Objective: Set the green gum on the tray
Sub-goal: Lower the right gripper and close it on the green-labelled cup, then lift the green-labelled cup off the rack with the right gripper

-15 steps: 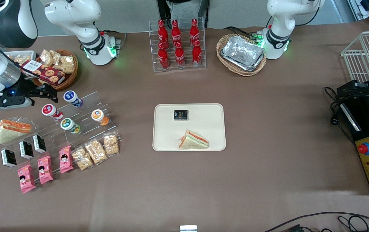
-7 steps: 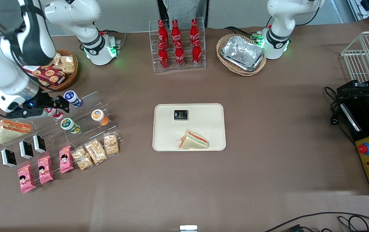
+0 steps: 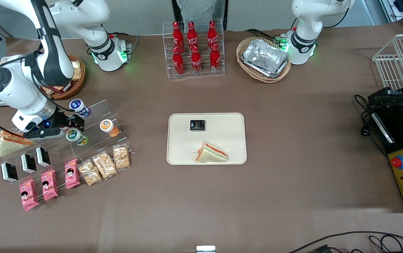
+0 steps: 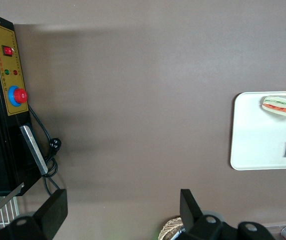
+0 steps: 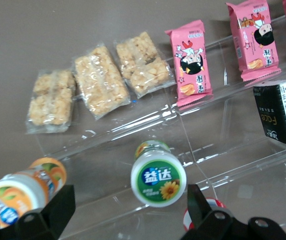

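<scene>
Table (image 3: 293, 140): brown, your tray (image 3: 222, 140) at its centre.
Green gum (image 5: 158, 179): at nine o'clock from the tray.
Hand (image 5: 128, 210): yours, wide open, empty, above the gum.

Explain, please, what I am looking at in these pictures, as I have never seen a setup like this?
This is a table with a robot arm that picks up snacks. One picture looks down on the table from the front; the other two come from cameras on the arms' wrists. The working arm's gripper hangs above the green gum, a small bottle lying on a clear stepped display shelf. Its fingers stand open well above the bottle and hold nothing. An orange-lidded bottle and a blue-lidded bottle lie on the same shelf, with snack packets nearer the front camera. In the middle of the table lies the tray, already carrying a sandwich and a small black packet.
</scene>
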You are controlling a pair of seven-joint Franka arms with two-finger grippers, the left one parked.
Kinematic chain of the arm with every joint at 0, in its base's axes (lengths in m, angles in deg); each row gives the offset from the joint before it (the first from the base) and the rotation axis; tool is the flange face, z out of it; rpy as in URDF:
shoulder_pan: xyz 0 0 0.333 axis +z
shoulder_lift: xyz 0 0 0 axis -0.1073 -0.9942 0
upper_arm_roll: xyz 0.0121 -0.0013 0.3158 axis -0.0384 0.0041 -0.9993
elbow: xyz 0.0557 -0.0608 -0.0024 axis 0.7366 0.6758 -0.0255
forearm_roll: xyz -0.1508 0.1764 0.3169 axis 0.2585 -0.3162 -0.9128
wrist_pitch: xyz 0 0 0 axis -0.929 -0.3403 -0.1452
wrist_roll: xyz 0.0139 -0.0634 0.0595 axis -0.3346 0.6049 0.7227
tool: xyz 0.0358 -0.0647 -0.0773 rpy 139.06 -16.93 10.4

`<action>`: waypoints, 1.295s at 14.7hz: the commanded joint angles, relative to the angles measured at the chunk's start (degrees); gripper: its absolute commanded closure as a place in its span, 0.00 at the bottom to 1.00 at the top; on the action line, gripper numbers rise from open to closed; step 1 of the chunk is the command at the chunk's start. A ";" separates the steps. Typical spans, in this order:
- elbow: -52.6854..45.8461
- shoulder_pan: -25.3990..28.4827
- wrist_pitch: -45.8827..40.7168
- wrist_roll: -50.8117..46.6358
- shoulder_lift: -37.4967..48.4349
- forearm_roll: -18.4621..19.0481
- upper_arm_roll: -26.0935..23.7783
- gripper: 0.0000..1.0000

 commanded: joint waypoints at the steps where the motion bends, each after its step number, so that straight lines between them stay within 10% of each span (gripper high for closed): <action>1: 1.18 -1.60 4.21 2.56 -2.09 0.67 0.05 0.00; 11: 3.12 -2.84 10.10 3.01 -6.04 -0.21 -0.04 0.00; 19: 3.12 -2.66 11.42 2.92 -6.93 -0.65 -0.04 0.36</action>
